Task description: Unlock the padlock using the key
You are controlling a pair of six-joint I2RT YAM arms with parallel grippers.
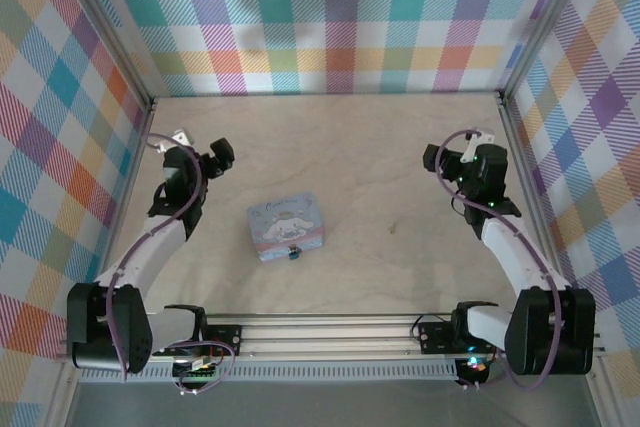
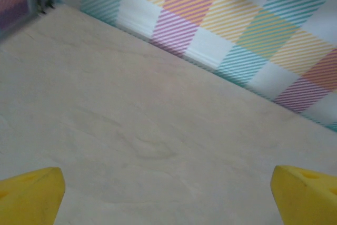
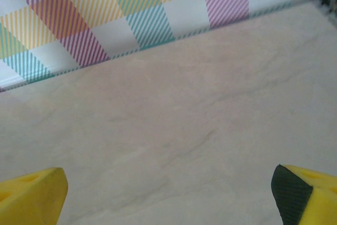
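The padlock (image 1: 294, 253) is a tiny blue and dark speck hanging at the near edge of the pale blue cartoon-printed tin (image 1: 286, 224) in the middle of the table. I cannot make out a key. My left gripper (image 1: 220, 157) hovers at the far left, well away from the tin. Its yellow fingertips (image 2: 31, 196) stand wide apart over bare wood, so the left gripper (image 2: 168, 196) is open and holds nothing. My right gripper (image 1: 436, 160) hovers at the far right, and it (image 3: 168, 196) is open too, with yellow fingertips (image 3: 32, 196) spread over bare table.
Plaid-patterned walls (image 1: 330, 17) close in the wooden table (image 1: 400, 237) at the back and both sides. A metal rail (image 1: 330, 332) with the arm bases runs along the near edge.
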